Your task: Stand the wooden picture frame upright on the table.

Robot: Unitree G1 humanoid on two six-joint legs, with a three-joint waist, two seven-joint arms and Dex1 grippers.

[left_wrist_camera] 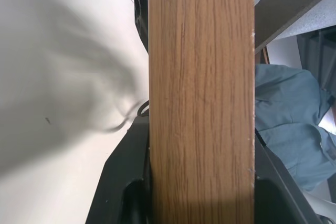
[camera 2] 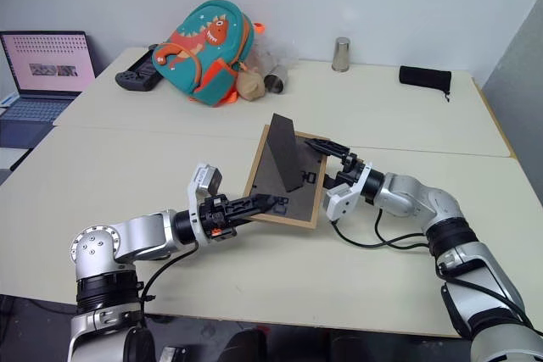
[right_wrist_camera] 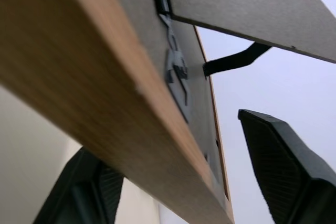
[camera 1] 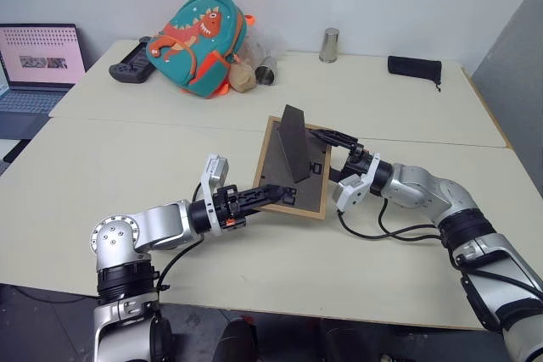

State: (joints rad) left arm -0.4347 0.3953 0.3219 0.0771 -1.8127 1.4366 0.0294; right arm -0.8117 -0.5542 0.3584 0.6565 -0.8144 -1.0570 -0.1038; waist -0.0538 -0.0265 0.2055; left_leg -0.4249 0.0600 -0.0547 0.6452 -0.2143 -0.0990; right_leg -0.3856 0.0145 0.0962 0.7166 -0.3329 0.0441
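Observation:
The wooden picture frame [camera 1: 293,177] is near the middle of the table [camera 1: 127,158], dark back up, with its fold-out stand [camera 1: 295,146] sticking up. My left gripper [camera 1: 270,195] is shut on the frame's near edge; in the left wrist view the light wood [left_wrist_camera: 199,103] fills the gap between both fingers. My right gripper [camera 1: 329,140] reaches in from the right, open around the frame's right edge. In the right wrist view one finger [right_wrist_camera: 283,156] stands apart over the back panel and the other lies under the wooden edge [right_wrist_camera: 105,93]. The picture side is hidden.
At the back of the table are a teal dinosaur backpack [camera 1: 197,44], a black game controller [camera 1: 131,65], a tipped metal cup [camera 1: 268,70], an upright metal cup [camera 1: 329,44] and a black pouch [camera 1: 414,66]. A laptop [camera 1: 38,61] sits at the far left.

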